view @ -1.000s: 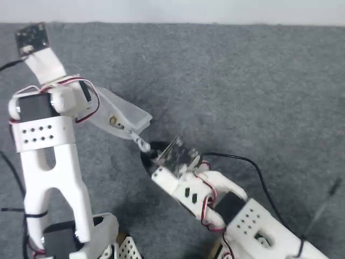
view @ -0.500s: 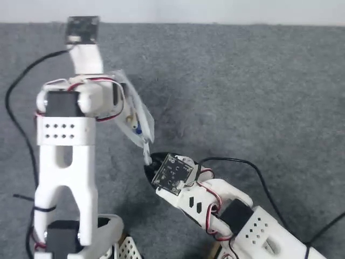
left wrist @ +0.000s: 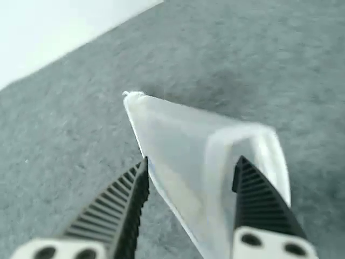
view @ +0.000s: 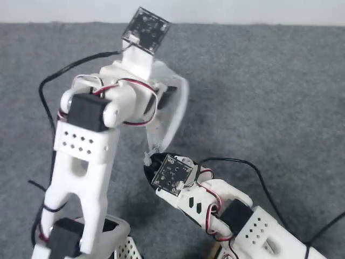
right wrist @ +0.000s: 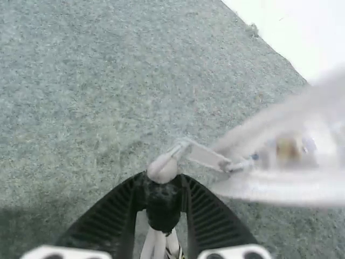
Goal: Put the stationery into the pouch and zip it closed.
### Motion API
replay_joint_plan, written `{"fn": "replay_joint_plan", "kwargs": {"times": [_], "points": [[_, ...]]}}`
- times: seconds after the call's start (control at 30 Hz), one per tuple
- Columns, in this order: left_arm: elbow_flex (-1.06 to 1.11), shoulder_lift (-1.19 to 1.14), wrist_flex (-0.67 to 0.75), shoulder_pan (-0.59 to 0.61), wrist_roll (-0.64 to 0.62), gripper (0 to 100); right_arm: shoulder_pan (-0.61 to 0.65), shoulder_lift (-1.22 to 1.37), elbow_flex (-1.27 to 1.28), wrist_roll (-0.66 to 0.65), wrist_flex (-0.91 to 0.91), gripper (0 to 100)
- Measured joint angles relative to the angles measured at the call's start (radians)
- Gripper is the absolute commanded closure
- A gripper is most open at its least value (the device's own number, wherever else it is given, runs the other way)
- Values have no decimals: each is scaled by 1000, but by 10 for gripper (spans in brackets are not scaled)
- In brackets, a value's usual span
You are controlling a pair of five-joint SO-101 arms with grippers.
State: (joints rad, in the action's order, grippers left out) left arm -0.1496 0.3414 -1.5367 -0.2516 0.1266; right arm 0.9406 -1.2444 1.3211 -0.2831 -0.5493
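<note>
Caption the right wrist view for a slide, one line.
Right gripper pinches the zipper pull of the clear pouch over grey carpet.

The white left arm (view: 81, 162) stands raised, elbow bent, its black-fingered left gripper (left wrist: 192, 164) open around a translucent plastic pouch (left wrist: 205, 145). The white right arm (view: 226, 210) reaches in low; its right gripper (right wrist: 161, 182) seems to be pinching the small white zipper pull (right wrist: 161, 168).

On the high view my left arm (view: 86, 145) covers much of the pouch (view: 175, 108). Through the right wrist view the pouch is blurred, runs off the frame edge, and I can't read its contents.
</note>
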Motion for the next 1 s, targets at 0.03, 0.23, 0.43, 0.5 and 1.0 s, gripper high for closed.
{"fn": "replay_joint_plan", "kwargs": {"times": [0.03,0.23,0.43,0.5,1.0], "points": [[-31,0,-29,-15,0,761,0,0,0,0,0,993],[-204,0,-173,-31,0,761,-2,-2,0,0,-2,993],[-226,11,-186,26,9,760,-58,-138,-2,0,-106,994],[-215,44,-186,51,49,759,-83,-210,-28,0,-190,994],[198,404,-187,66,176,690,-224,-528,-75,0,-381,994]]}}
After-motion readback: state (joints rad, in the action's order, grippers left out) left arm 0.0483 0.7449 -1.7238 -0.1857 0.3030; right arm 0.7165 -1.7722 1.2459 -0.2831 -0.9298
